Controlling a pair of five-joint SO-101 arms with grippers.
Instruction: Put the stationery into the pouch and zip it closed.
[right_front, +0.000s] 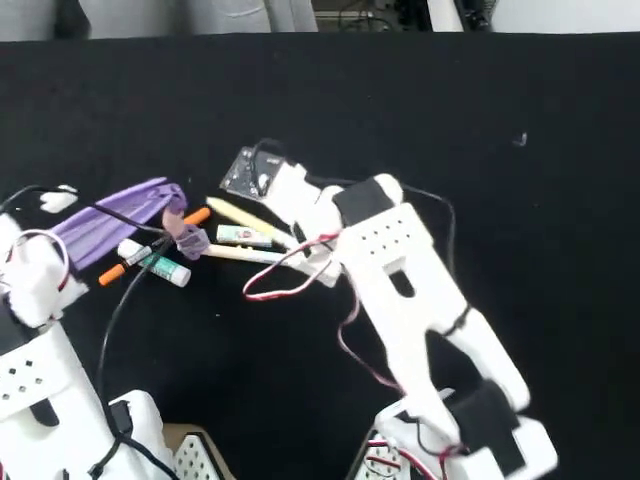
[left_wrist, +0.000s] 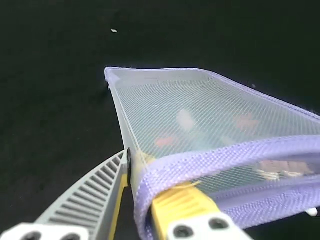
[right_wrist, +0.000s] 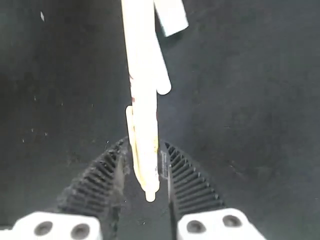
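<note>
Near left edge of table (right_front: 500, 150): left gripper (left_wrist: 136, 172) pinching pouch (left_wrist: 210, 120) rim; right gripper (right_wrist: 144, 147) clamped on cream pencil (right_wrist: 140, 60). Risk: end-grip lets pencil pivot, miss pouch mouth.

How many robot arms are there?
2. The left arm is at the near left, holding the purple pouch. The right arm lies across the middle, the right gripper shut on a cream stick.
</note>
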